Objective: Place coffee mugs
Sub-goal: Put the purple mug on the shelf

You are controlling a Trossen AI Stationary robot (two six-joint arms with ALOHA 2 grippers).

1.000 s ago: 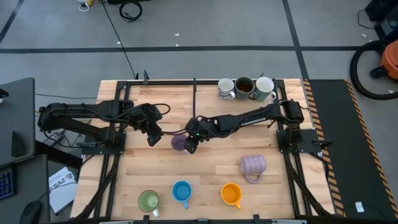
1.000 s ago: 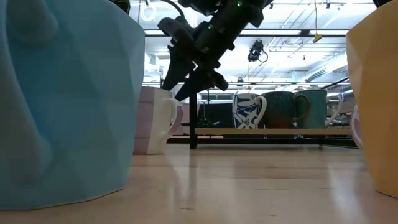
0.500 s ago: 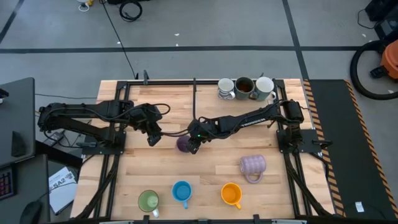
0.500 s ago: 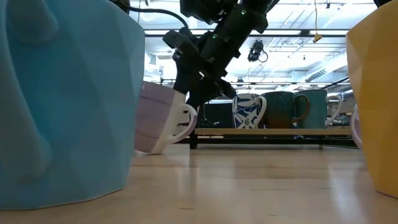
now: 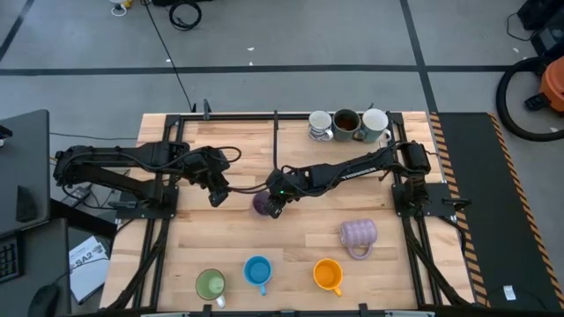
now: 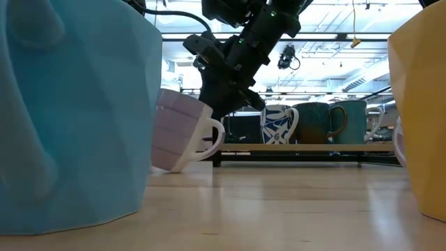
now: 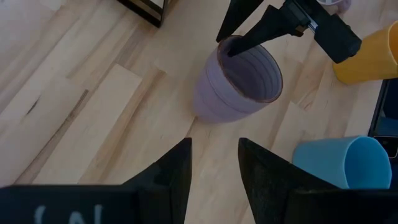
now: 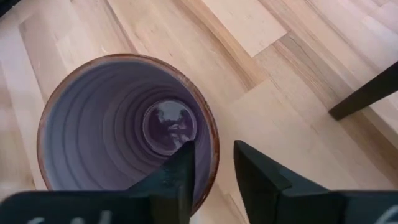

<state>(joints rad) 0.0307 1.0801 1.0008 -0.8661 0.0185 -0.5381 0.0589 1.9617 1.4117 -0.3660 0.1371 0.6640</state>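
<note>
Eight mugs, two arms, one table.
Three mugs [image 5: 346, 125] in a row; lilac mug [image 5: 261, 204] at the right gripper's fingers [image 8: 180, 180]; ribbed lavender [image 5: 358, 234], green [image 5: 210, 284], blue [image 5: 257, 271] and orange [image 5: 327, 274] beyond.

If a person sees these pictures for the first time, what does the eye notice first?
In the middle of the wooden table, the right gripper is closing on the rim of a small lilac mug, which leans tilted, one finger inside it. The left gripper waits open just beside it. Three mugs stand in a row at the far edge.
</note>
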